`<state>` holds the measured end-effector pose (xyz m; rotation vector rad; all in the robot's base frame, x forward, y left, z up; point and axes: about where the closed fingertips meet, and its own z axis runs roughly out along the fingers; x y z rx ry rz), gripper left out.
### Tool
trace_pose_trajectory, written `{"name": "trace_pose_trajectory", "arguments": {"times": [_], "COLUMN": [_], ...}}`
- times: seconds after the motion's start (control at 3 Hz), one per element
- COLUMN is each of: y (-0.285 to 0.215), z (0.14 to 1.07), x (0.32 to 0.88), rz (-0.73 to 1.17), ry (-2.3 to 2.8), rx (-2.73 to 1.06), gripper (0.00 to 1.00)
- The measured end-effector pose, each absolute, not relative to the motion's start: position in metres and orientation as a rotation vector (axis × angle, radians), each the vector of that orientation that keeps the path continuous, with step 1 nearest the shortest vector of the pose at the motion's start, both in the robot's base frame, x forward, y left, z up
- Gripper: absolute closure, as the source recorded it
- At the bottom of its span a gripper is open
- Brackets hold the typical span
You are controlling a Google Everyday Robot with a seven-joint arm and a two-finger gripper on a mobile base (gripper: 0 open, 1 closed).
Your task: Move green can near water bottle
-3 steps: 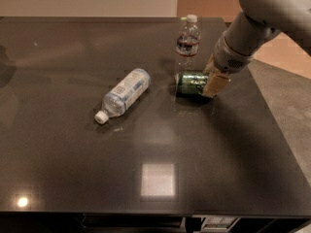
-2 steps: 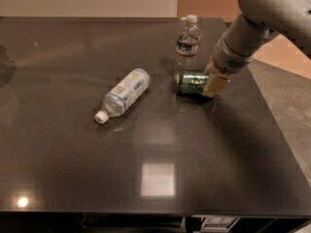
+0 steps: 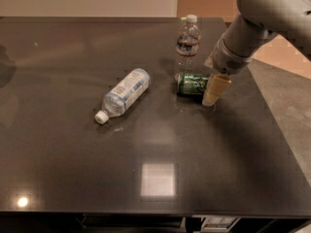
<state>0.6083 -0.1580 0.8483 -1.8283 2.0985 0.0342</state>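
Worktop (image 3: 73, 169) carries 2 bottles, 1 can. Stout bottle (image 3: 124, 93) lies flat, well apart. Water bottle (image 3: 187, 42) stands upright; green can (image 3: 192, 84) lies on its side just beside it. End effector (image 3: 212, 92) sits at the can's right end; it is open, not gripping. Risk: a nudged can rolls and topples the bottle. The gripper has opened in 1 s.
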Motion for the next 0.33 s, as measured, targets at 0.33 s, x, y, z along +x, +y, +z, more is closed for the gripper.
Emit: {"name": "trace_pose_trajectory", "arguments": {"times": [0.33], "y": [-0.1580], "z": [0.8483], "x": [0.6083], "rz": [0.034], "ry": [2.098], "rx": [-1.828], "gripper": [0.00]}}
